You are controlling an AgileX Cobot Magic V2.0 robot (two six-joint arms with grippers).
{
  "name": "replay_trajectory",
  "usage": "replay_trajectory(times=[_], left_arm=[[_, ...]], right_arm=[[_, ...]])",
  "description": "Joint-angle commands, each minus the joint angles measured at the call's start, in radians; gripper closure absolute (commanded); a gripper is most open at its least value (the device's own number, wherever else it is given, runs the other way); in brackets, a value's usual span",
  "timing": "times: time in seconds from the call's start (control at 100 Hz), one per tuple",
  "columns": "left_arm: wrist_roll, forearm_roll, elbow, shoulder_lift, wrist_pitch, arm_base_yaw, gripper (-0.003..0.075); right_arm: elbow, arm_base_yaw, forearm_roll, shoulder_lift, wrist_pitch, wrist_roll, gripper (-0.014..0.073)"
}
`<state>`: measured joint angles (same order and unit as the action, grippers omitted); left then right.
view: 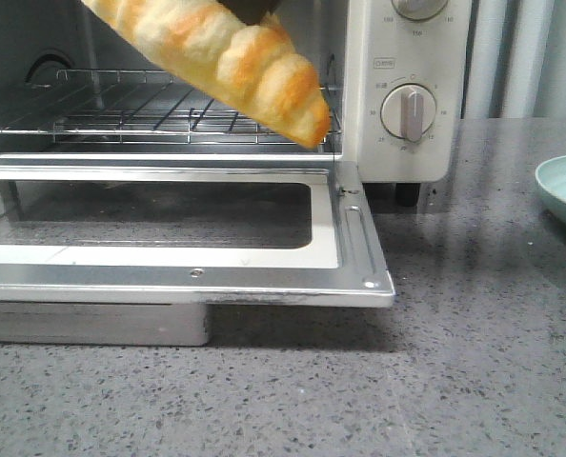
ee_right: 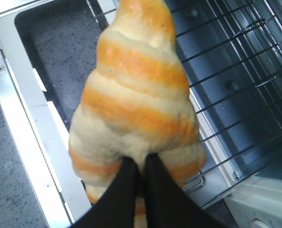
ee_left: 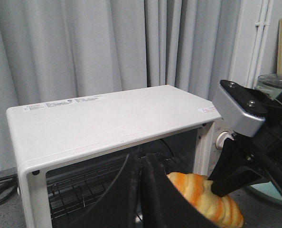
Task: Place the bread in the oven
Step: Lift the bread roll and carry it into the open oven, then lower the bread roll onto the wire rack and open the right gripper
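Above the lowered door (view: 183, 276) of the oven (ee_left: 108, 118), the bread (view: 231, 52) hangs in the air, tilted with one tapered end down near the front edge of the rack (view: 140, 114). The right gripper (ee_right: 140, 173) pinches it, both black fingers pressed into the crust. The left gripper (ee_left: 139, 171) hovers before the oven with its fingers together, holding nothing. A pale plate (view: 564, 190) sits on the counter (view: 474, 362).

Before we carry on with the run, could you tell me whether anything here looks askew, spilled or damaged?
Nothing is spilled or damaged. The bread hangs tilted in the right gripper, one tapered end dipping toward the wire rack of the oven, whose door lies fully open. That suits mid-placement.
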<state>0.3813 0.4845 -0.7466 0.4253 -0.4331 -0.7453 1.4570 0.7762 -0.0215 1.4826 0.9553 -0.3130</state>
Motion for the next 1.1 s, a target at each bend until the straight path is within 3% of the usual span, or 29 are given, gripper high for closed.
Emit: replay_trajectory(times=[0.0,0.51,1.09], left_arm=[[0.004,0.003,-0.032,0.008,0.076,0.004,0.0741],[0.004,0.003,-0.032,0.008,0.076,0.004,0.0741],[0.004,0.003,-0.032,0.008,0.076,0.004,0.0742]], right_arm=[[0.044,0.001,0.034,-0.02,-0.077,0.027,0.0663],[0.051,0.003,0.224,0.035,-0.194,0.035,0.0663],[0.051,0.003,0.267,0.07,-0.294,0.035,0.0663]])
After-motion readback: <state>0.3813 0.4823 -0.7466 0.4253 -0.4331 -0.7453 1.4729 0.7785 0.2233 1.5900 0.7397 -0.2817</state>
